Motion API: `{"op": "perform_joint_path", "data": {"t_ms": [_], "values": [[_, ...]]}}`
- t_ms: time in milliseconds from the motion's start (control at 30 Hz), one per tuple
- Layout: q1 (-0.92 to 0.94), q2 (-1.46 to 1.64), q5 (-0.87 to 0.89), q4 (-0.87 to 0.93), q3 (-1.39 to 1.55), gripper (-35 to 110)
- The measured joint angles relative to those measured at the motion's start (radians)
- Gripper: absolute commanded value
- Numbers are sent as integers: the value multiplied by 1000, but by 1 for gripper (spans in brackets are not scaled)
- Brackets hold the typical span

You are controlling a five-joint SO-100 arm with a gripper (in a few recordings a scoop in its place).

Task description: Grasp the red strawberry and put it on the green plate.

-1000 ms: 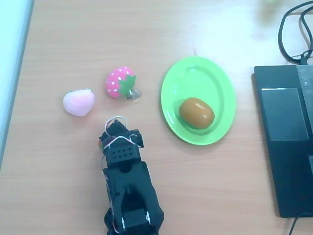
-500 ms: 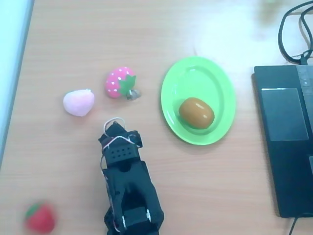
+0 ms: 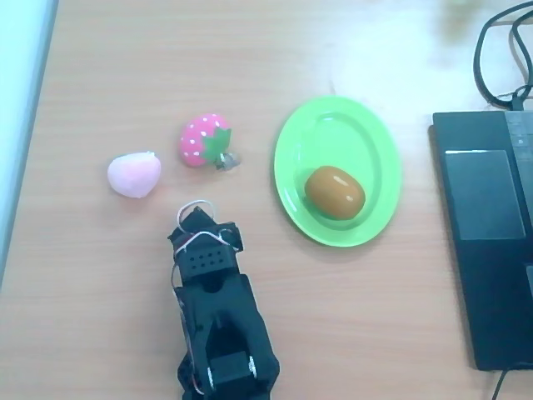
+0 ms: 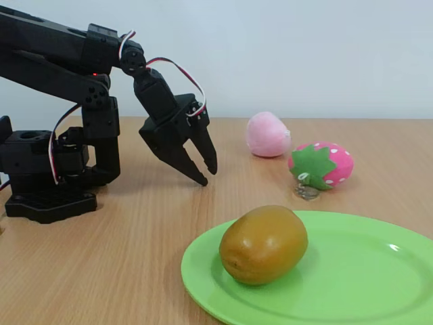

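Observation:
The red strawberry is out of view. The green plate [image 3: 366,142] [image 4: 379,271] lies right of centre in the overhead view, and a brown kiwi-like fruit [image 3: 334,192] [image 4: 263,244] rests on it. My black gripper [image 3: 198,218] [image 4: 208,176] is down at the bare table left of the plate, pointing down. Its fingers are slightly apart and hold nothing. It is below the pink dotted strawberry [image 3: 204,140] [image 4: 322,164] in the overhead view and apart from it.
A pale pink peach-like toy [image 3: 134,175] [image 4: 267,135] lies left of the pink strawberry. A black laptop [image 3: 491,233] and cables [image 3: 500,58] fill the right edge. The arm's base [image 4: 47,176] stands at the left of the fixed view.
Half a second ago a blurred red strawberry showed at the bottom left of the overhead view; now it is gone. The arm has barely moved.

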Motion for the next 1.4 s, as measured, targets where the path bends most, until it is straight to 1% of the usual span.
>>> {"op": "perform_joint_path", "data": {"t_ms": [233,400,433,700,833,900,1000,1133,1267,1400], "values": [[2,8,0,-11,15,9],[6,49,9,-21,34,-7],[11,64,15,-41,46,-8],[35,241,114,-175,150,-8],[38,364,192,-229,170,-8],[46,413,258,-235,172,-8],[55,456,313,-210,172,-8],[63,551,397,-112,172,-8],[98,572,460,-34,172,-8],[95,575,540,132,152,-8]]}}
